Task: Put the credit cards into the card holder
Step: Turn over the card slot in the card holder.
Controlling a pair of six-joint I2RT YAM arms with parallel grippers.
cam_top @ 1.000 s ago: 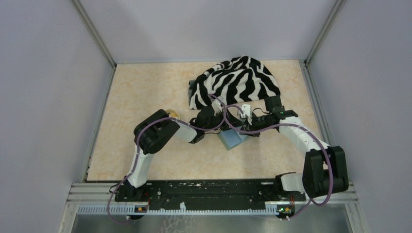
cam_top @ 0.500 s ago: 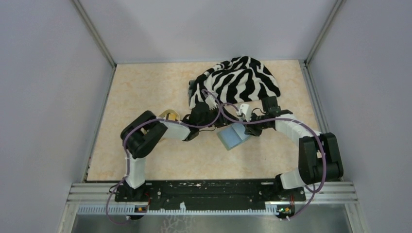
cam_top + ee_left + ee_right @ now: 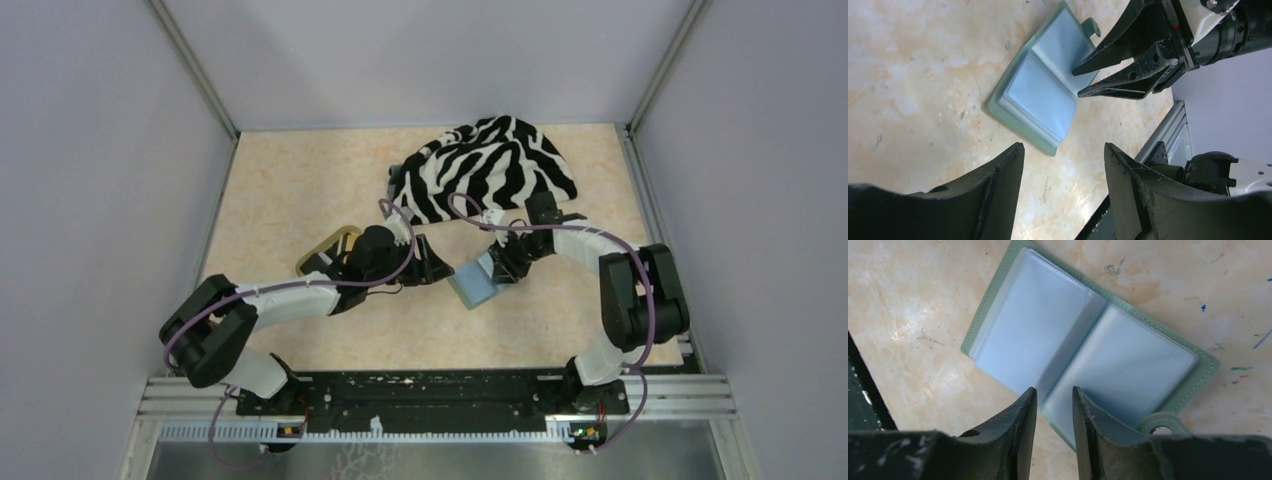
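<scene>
The card holder (image 3: 476,287) lies open on the table, sage-green outside, pale blue-grey inside; it also shows in the left wrist view (image 3: 1040,92) and the right wrist view (image 3: 1078,345). My left gripper (image 3: 434,263) (image 3: 1063,147) is open and empty, just left of the holder. My right gripper (image 3: 498,272) (image 3: 1054,390) hovers over the holder's far right edge, jaws a narrow gap apart with nothing between them. Its fingers (image 3: 1120,87) show in the left wrist view. Credit cards are in view in the tan tray, partly hidden by my left arm.
A zebra-striped cloth (image 3: 490,168) lies heaped at the back, just behind both grippers. A tan oval tray (image 3: 328,250) sits left of the left wrist. The black base rail (image 3: 430,390) runs along the near edge.
My left arm has swung its elbow down and left, uncovering the tan tray; its gripper has moved left of the holder. My right arm's elbow has moved back. The holder has not moved.
</scene>
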